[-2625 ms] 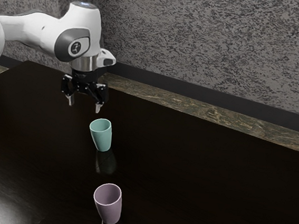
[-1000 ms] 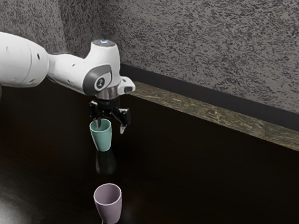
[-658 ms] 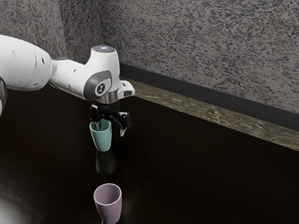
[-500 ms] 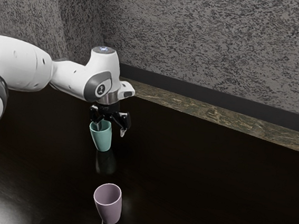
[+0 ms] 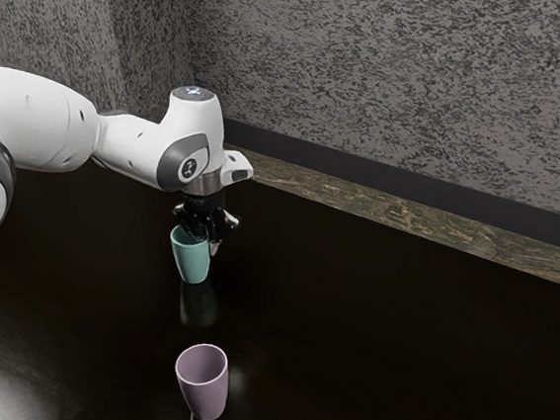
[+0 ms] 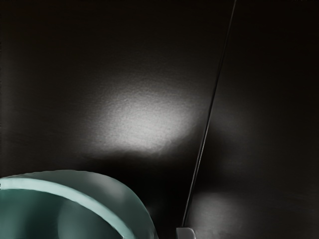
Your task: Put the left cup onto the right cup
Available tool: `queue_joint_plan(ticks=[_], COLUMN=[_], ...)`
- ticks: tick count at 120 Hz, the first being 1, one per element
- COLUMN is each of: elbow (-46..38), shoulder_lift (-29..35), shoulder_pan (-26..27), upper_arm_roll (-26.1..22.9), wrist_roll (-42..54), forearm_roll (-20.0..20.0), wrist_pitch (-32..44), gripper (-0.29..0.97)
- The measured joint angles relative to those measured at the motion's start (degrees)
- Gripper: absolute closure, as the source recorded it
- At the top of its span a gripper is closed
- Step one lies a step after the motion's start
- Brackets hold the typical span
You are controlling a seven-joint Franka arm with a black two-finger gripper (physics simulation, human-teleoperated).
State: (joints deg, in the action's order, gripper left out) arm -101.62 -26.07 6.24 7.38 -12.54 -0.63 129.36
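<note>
Since a moment ago my jaws have drawn together, and they now clamp the rim of the teal cup (image 5: 191,261). It stands upright on the dark table (image 5: 397,331), well apart from the purple cup (image 5: 202,381).

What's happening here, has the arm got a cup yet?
The Franka arm's gripper is down at the rim of the teal cup and looks shut on it. The teal cup sits upright on the dark table, not lifted. The purple cup stands apart from it, nearer the camera, upright with nothing on it. Stacking is not yet done.
</note>
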Motion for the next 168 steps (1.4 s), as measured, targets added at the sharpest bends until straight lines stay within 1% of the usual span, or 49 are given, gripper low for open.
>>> queue_joint_plan(ticks=[18, 34, 56, 76, 98, 112, 134, 156, 168], elbow=[0.0, 0.0, -0.5, -2.0, -7.5, -9.9, -12.9, -16.5, -18.1], shoulder_lift=[0.1, 0.4, 3.8, 9.0, 18.1, 21.8, 26.6, 30.5, 31.9], shoulder_pan=[0.0, 0.0, 0.0, 0.4, 0.7, 1.2, 1.7, 5.4, 5.4], upper_arm_roll=[0.0, 0.1, 0.1, 0.0, -2.8, -4.4, -8.2, -9.0, -10.2], wrist_roll=[-0.1, -0.3, -0.7, -1.6, -4.1, -6.3, -10.9, -16.0, -19.0], forearm_roll=[0.2, 0.5, 1.0, 1.2, 1.4, 1.6, 4.7, 7.6, 8.3], wrist_pitch=[0.0, -0.1, -1.1, -4.0, -7.4, -8.9, -11.0, -12.3, -12.7], gripper=[0.76, 0.77, 0.78, 0.78, 0.78, 0.78, 0.78, 0.78, 0.78])
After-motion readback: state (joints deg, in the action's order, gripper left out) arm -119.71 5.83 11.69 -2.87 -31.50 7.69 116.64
